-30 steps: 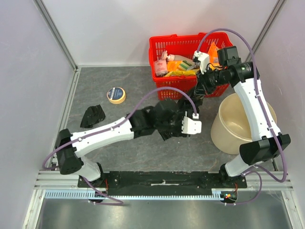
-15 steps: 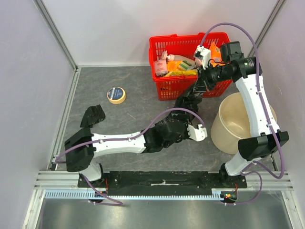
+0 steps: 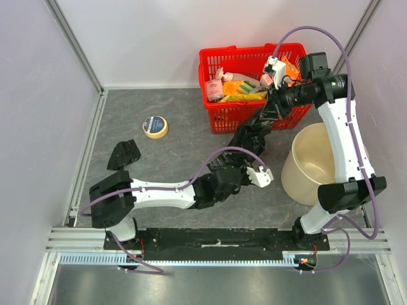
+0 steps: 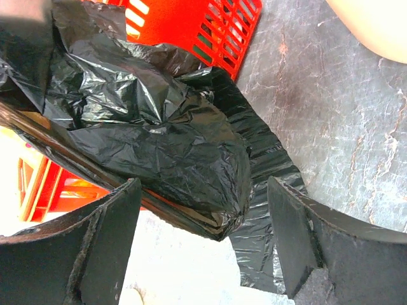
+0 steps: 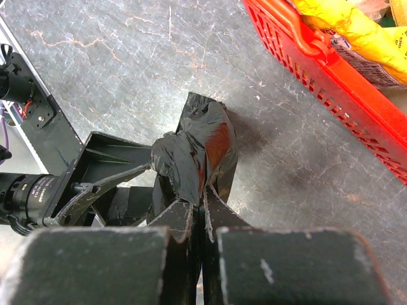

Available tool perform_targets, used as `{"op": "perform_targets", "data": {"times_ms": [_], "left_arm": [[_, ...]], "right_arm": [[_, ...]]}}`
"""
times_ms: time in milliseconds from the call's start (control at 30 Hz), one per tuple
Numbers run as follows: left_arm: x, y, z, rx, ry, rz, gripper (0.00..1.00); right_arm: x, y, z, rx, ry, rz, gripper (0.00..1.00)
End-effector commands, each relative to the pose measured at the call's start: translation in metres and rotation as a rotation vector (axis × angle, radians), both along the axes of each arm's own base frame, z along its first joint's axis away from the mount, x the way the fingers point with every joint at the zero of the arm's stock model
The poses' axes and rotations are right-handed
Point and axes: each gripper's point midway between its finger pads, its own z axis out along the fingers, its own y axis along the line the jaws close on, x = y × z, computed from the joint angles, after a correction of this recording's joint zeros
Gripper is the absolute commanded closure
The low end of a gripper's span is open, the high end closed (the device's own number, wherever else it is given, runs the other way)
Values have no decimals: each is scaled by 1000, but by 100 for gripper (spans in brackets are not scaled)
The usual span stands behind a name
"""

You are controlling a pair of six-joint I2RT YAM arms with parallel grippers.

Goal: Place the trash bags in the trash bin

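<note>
Hoisting a bag [image 4: 159, 140] above the worktop [image 3: 178, 127], just before the basket [image 3: 219, 117], pinched tight in the right pincer [image 5: 202, 203], with the left pincer [image 4: 203, 222] spread wide beneath it. Next: close the left pincer on the bag. Afterwards, fetch the second bag [image 3: 123, 154], lying far left.

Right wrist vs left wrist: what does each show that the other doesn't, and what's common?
Only right wrist: the right gripper pinched shut on the trash bag, and a yellow packet inside the red basket.
Only left wrist: an edge of the beige trash bin, in the top right corner.
Both: the black bag, the basket's red mesh wall, the grey table, and the left gripper standing open beside the bag.
</note>
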Motion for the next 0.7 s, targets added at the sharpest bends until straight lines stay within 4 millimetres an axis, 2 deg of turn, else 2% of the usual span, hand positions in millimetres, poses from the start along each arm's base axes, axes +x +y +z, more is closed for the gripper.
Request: {"op": "perform_targets", "data": {"times_ms": [0,133,300,433,533,667], "left_arm": [[-2,-9,7,-123,24,20,14],[-1,-11,4,-119,19,30,13],[6,-14,11,-132,-56,38,13],[21,-10,13,-133,-129,56,15],[33,-5,15,-144,-174,74,23],[45,2,20,-168,-195,83,47]], "right_arm": [[-2,1,8,26,-7,14,100],[-4,1,8,34,0,19,100],[-7,2,10,38,-3,25,100],[-10,1,11,40,-8,26,100],[-12,1,10,40,-3,26,100],[-13,1,9,40,-1,30,100]]}}
